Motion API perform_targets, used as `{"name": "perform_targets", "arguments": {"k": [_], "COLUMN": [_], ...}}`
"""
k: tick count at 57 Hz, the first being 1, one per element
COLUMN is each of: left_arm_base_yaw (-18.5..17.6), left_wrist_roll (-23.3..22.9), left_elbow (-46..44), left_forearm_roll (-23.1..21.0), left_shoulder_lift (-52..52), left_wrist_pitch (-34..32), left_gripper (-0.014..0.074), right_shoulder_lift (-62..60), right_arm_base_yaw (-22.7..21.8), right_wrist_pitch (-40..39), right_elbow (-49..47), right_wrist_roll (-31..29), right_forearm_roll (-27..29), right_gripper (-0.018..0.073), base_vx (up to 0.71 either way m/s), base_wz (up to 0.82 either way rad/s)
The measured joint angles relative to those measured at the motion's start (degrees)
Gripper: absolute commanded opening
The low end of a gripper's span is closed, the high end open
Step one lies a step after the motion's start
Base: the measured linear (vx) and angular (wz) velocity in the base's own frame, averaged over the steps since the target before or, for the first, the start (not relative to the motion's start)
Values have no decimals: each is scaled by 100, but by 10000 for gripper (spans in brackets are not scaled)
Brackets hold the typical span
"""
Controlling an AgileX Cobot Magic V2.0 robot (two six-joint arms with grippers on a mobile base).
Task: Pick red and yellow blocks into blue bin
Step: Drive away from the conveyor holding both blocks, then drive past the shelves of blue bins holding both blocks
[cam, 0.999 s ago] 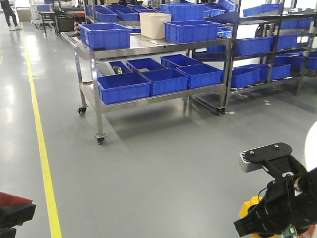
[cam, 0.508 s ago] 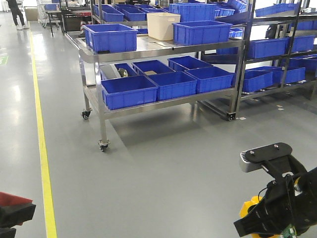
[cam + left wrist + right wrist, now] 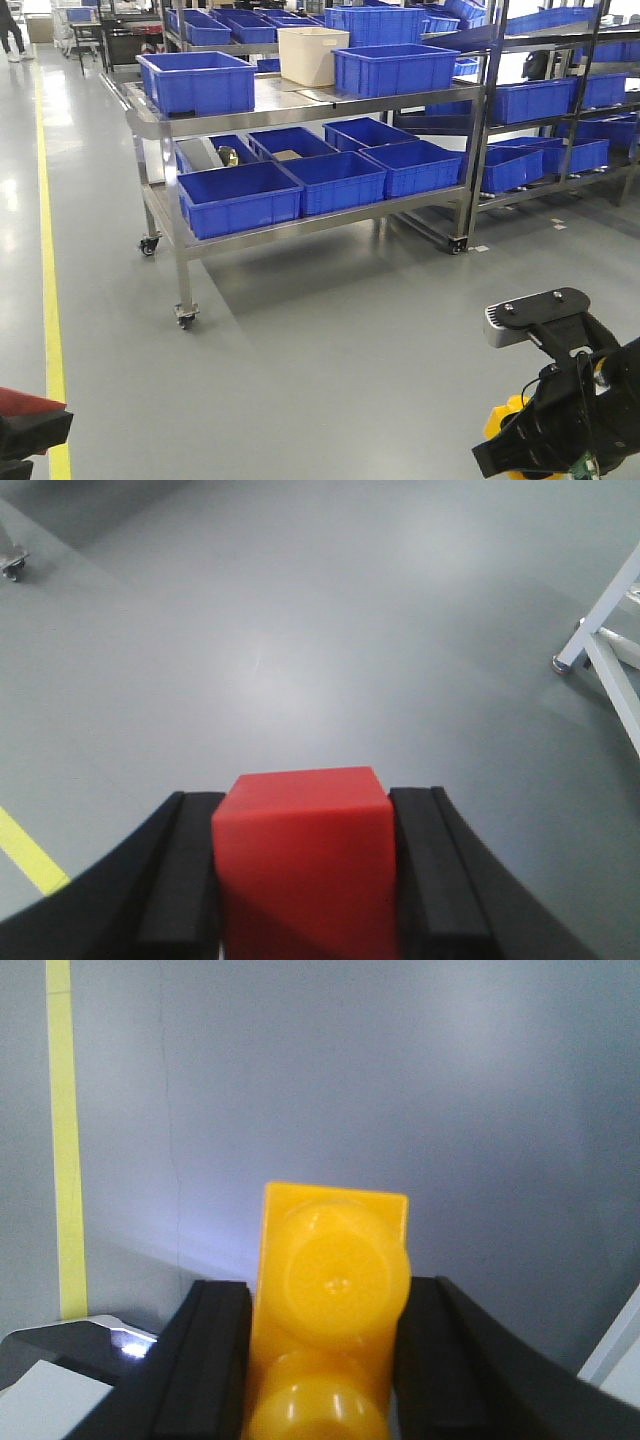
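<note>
My left gripper (image 3: 310, 793) is shut on the red cube (image 3: 305, 850), which fills the gap between the black pads. In the front view the cube shows as a red patch (image 3: 25, 405) at the bottom left corner. Between the pads of my right gripper (image 3: 325, 1285), also shut, sits the yellow studded brick (image 3: 335, 1260). It shows low on the right in the front view (image 3: 500, 418). A smooth-walled blue bin (image 3: 200, 85) stands on the top left of a steel cart, far ahead of both grippers.
The wheeled steel cart (image 3: 185, 317) carries several other blue crates and a beige tub (image 3: 312, 52). Shelving racks (image 3: 560, 100) with more blue crates stand behind on the right. A yellow floor line (image 3: 45, 250) runs along the left. A white frame leg (image 3: 600, 630) stands near the left gripper.
The cart and racks slid right, then left, in the front view as the base moved. Both grippers keep their blocks and their place in the frame.
</note>
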Motion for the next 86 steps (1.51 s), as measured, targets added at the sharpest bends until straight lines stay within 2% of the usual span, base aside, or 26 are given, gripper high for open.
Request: {"name": "perform_targets", "arguments": {"k": [86], "left_arm_base_yaw": [0], "left_wrist_roll": [6], "left_elbow": [0], "left_forearm_roll": [0], "left_shoulder_lift": [0], "left_wrist_pitch": [0], "left_gripper": [335], "right_shoulder_lift": [0], "right_arm_base_yaw": [0], "right_wrist_pitch": [0], "right_elbow": [4], "right_wrist_roll": [0], "right_forearm_roll": [0], "right_gripper": [244], "base_vx": [40], "base_wz": [-10]}}
